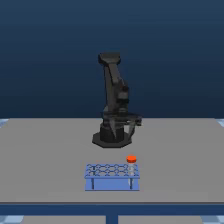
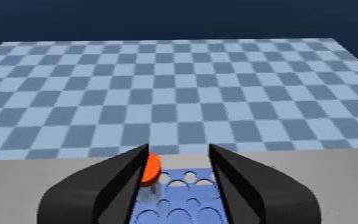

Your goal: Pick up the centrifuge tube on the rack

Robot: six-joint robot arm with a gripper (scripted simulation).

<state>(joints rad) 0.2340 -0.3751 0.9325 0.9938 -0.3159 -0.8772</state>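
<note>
**Tube off-centre between spread fingers, close to one of them**

Standing upright in an end hole of the low blue rectangular rack (image 1: 112, 176) with its two rows of round holes: the slim, pale translucent centrifuge tube (image 1: 131, 168) with a round orange-red cap, at the end toward the exterior view's right, long axis vertical. Rack resting on the flat grey desk (image 1: 45, 150), in front of the black arm's base.

In the wrist view, black gripper (image 2: 179, 170) spread wide, holding nothing, the two dark fingers (image 2: 122, 175) framing the rack's hole grid. Orange cap showing just inside one finger, seemingly touching or nearly so, with the gap toward the other finger much larger. Judged need: a sideways shift to centre the cap before closing, then a straight pull up along the tube's axis.

Hard to make out: the tube body below the cap, partly screened by that finger; the actual height of the fingertips above the cap; the gripper itself in the exterior view, lost against the dark arm.
</note>
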